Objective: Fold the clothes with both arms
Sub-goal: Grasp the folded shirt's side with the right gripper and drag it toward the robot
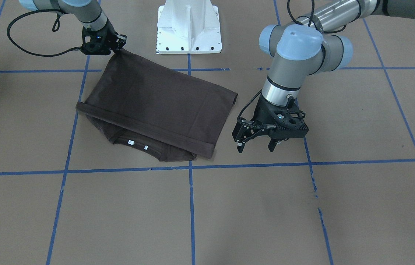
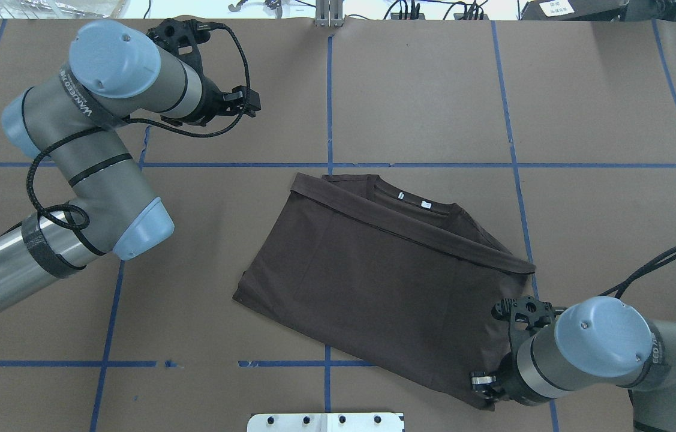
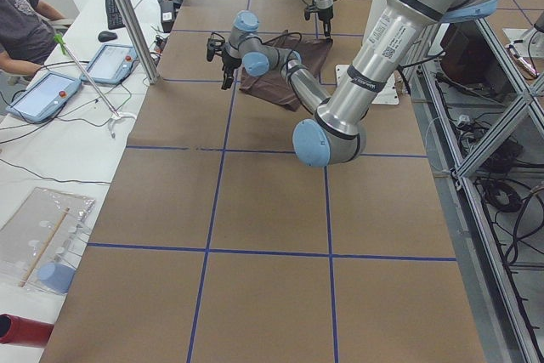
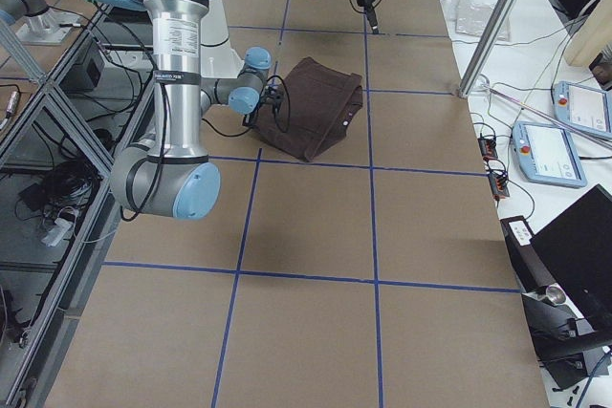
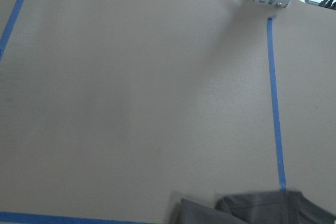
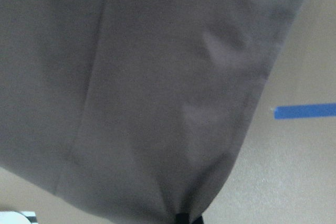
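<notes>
T-shirt point(image 2: 373, 282) corner is pinched in my right gripper point(image 1: 119, 46). The jaws are pressed together on the cloth's near-right corner, on the robot's side, and the fabric pulls up to a point there. Right wrist cam is mostly dark cloth, bunching to a point at the bottom edge.

My left gripper point(image 1: 256, 147) holds nothing. Its fingers are spread, and it hangs over bare table point(image 1: 340, 206) just off the shirt's far-left corner. How high it sits I can't quite tell from these angles. Its wrist cam sees brown table, a blue tape line point(image 5: 274, 98) and only a bit of shirt at the bottom.

Shirt lies skewed mid-table, folded over on itself, with the hem band point(image 2: 433, 243) toward the far side. The collar point(image 2: 412, 203) and two small white labels point(image 2: 426, 205) peek out beyond it. White pedestal base point(image 1: 189, 29) sits on the near side of the shirt.
</notes>
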Controlling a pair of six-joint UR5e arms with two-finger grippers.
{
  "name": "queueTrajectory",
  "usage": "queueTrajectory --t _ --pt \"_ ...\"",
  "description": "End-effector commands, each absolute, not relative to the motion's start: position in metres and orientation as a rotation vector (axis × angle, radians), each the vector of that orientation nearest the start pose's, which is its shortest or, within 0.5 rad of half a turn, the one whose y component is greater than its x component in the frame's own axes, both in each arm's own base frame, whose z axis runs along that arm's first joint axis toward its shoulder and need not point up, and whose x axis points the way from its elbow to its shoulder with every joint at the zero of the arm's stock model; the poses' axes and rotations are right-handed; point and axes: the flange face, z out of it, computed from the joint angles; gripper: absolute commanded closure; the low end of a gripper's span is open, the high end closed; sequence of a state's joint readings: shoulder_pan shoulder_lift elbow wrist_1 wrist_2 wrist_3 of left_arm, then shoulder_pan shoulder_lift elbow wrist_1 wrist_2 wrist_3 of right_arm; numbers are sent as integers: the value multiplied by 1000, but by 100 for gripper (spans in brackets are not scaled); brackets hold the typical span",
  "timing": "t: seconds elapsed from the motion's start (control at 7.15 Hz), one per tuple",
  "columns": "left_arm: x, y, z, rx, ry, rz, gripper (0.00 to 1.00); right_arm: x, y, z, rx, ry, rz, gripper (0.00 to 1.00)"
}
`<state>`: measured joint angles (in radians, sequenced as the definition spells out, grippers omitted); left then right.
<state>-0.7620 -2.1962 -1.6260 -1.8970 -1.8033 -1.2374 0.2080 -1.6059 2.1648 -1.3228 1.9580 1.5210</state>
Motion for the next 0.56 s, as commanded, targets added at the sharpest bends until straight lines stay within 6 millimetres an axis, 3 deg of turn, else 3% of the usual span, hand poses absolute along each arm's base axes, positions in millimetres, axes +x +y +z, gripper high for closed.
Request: queueTrajectory --t 0.0,0.14,0.28,0.42 --pt "431 -527 229 309 979 -254 0 -414 -185 354 -208 -869 17 0" --pt "439 -485 246 235 990 -285 0 -407 -203 337 -152 -910 83 0" --pt "459 -443 266 138 986 -322 0 -401 -232 318 -72 -952 164 0" --pt "486 -411 273 35 985 -393 0 -393 -260 296 -23 -1002 218 0"
